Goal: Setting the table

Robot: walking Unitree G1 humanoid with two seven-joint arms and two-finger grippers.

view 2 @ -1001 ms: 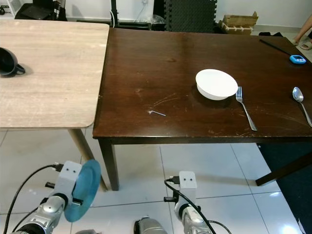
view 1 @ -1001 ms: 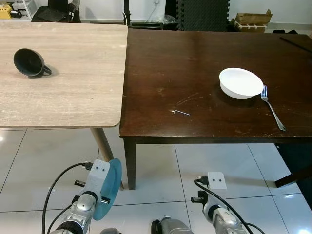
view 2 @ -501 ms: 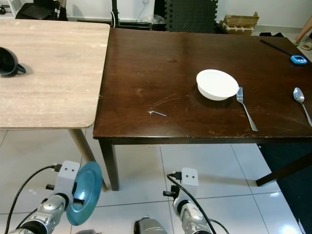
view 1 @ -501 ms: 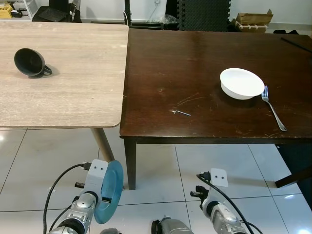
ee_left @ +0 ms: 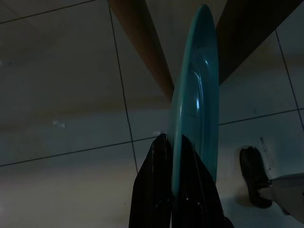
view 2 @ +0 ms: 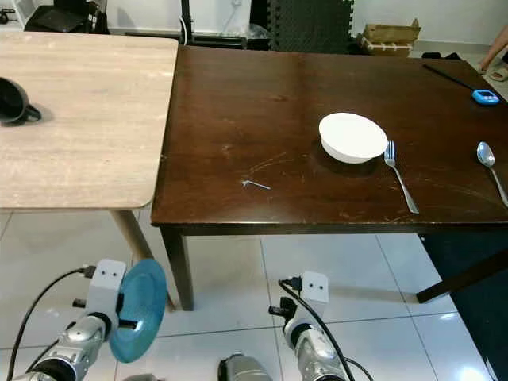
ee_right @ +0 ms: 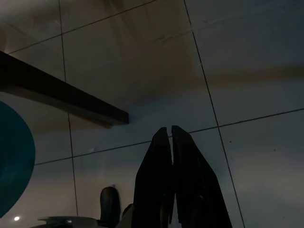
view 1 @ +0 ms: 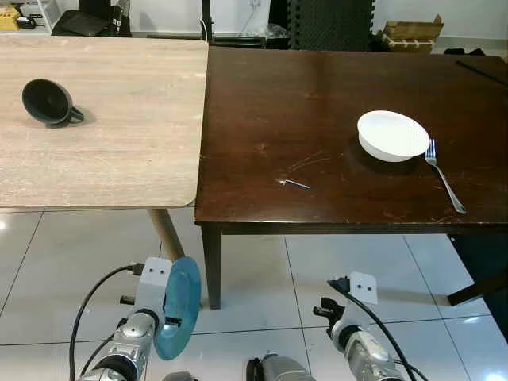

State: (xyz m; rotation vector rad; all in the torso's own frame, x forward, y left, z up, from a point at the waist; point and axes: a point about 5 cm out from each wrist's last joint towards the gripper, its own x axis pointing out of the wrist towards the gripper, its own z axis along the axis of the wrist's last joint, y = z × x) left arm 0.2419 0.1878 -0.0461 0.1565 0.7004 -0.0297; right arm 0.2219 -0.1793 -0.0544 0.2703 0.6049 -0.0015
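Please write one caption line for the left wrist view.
Left gripper shut on the rim of an upright teal plate above the tiled floor.

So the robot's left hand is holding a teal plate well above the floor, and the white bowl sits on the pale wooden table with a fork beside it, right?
Not quite. The round white bowl sits on the dark brown wooden table, not the pale one, as the left eye view shows. The rest holds: the metal fork lies beside it, and the left hand holds the teal plate well above the floor.
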